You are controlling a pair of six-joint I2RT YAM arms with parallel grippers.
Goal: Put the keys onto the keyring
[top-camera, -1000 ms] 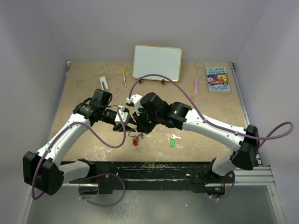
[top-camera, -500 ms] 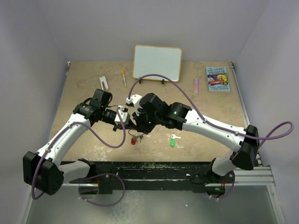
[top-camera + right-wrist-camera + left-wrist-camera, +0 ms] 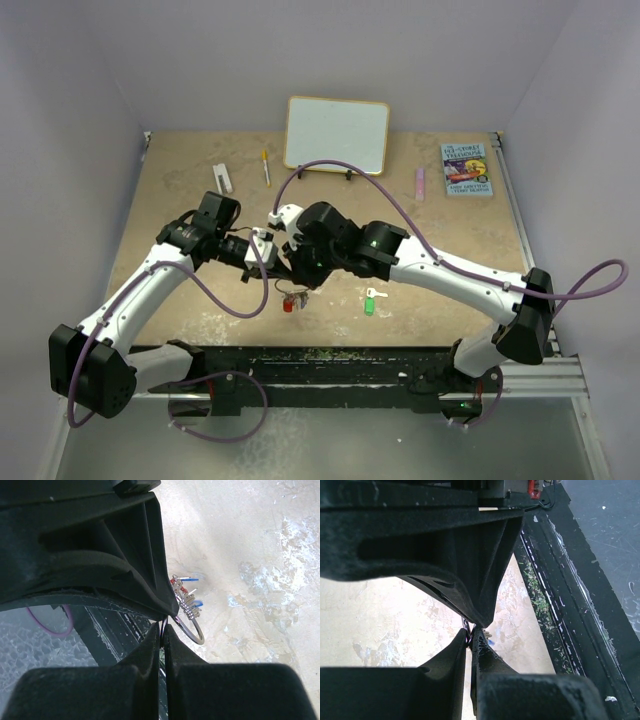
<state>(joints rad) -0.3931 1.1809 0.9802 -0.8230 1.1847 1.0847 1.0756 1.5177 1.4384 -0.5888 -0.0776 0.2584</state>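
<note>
The keyring [image 3: 290,290] hangs between my two grippers above the table's near middle, with small keys and a red tag [image 3: 288,305] dangling under it. My left gripper [image 3: 276,264] is shut on the ring's wire, seen pinched at its tips in the left wrist view [image 3: 469,636]. My right gripper [image 3: 299,270] is shut on the same ring from the other side. In the right wrist view the ring [image 3: 194,631] loops out of the closed tips [image 3: 163,627], with keys and red and blue tags [image 3: 185,597] strung on it. A loose key with a green tag [image 3: 370,303] lies on the table to the right.
A white framed board [image 3: 337,134] stands at the back. A yellow pen [image 3: 265,167] and a small white item [image 3: 222,178] lie back left. A book [image 3: 466,168] and a pink marker [image 3: 421,182] lie back right. The black front rail [image 3: 330,360] runs close below the grippers.
The left gripper has just closed on the ring, and the right stays shut on it. The right gripper has not moved, and the dangling keys hang in about the same place.
</note>
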